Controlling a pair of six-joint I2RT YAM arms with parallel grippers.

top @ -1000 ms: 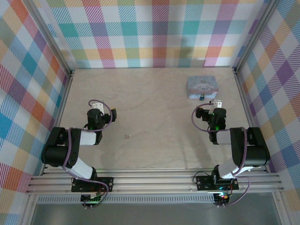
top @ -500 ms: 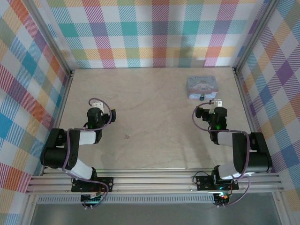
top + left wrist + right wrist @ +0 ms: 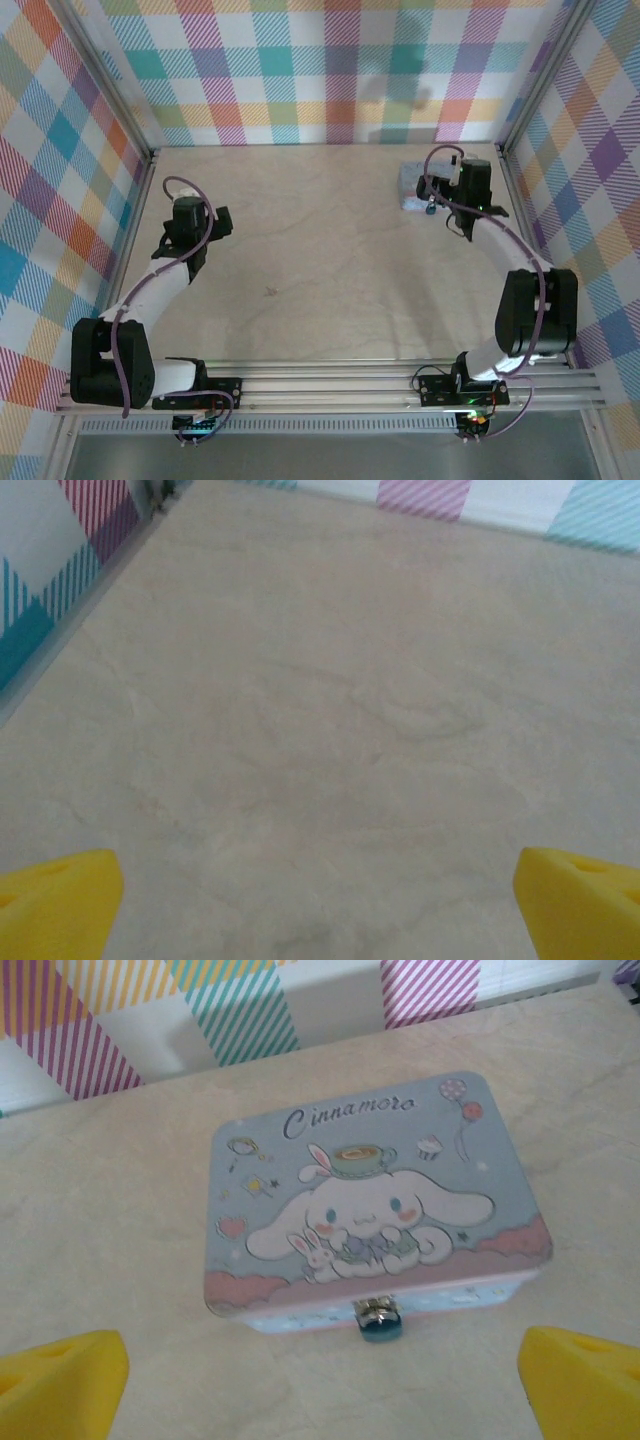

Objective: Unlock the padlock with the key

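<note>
Padlock [image 3: 381,1330] on the tin [image 3: 300,1160], key [image 3: 270,292] loose on the table [image 3: 340,240].
The padlock is tiny and dark blue. It hangs at the middle of the pale-blue tin's front wall, its top meeting a small silver clasp just under the lid edge. The key is a thin grey speck lying flat on the bare table, well apart from the padlock; it is too small to show detail.

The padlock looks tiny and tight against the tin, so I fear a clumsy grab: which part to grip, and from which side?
Grip the padlock by its body, pinching its two sides, from the front of the tin. It hangs at the clasp on the tin's front wall, so its back is blocked and only the body juts clear. The open right hand faces that wall.
</note>
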